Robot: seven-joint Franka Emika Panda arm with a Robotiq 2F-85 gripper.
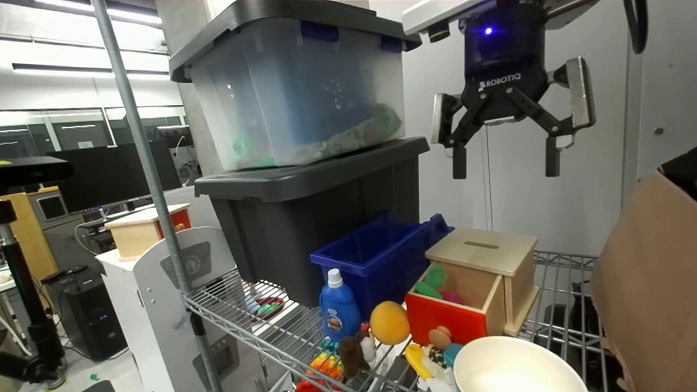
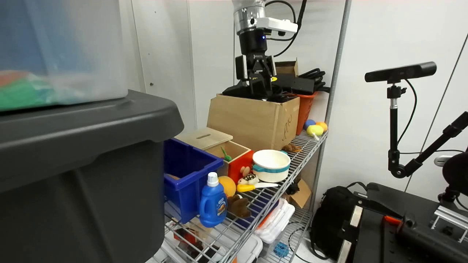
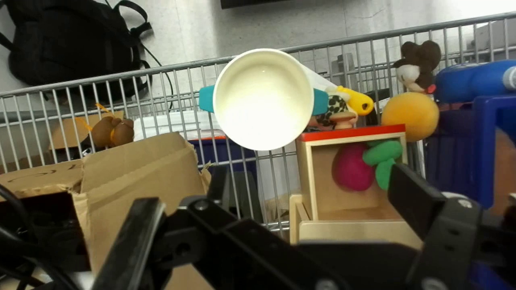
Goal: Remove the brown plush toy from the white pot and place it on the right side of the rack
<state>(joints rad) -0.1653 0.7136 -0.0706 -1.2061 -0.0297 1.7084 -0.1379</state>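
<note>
Hovering above the rack [image 3: 342, 42], the claw [image 1: 506, 167], jaws apart, white pot [image 3: 264, 100] below, brown plush toy [image 3: 123, 132] near a cardboard box [image 3: 145, 171].

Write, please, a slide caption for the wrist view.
Open gripper above the wire rack: the white pot is empty, and the brown plush toy lies beside the cardboard box.

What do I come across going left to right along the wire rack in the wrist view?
From the left: orange-tied brown plush toy, white pot, yellow handle, orange ball, blue bottle.
</note>
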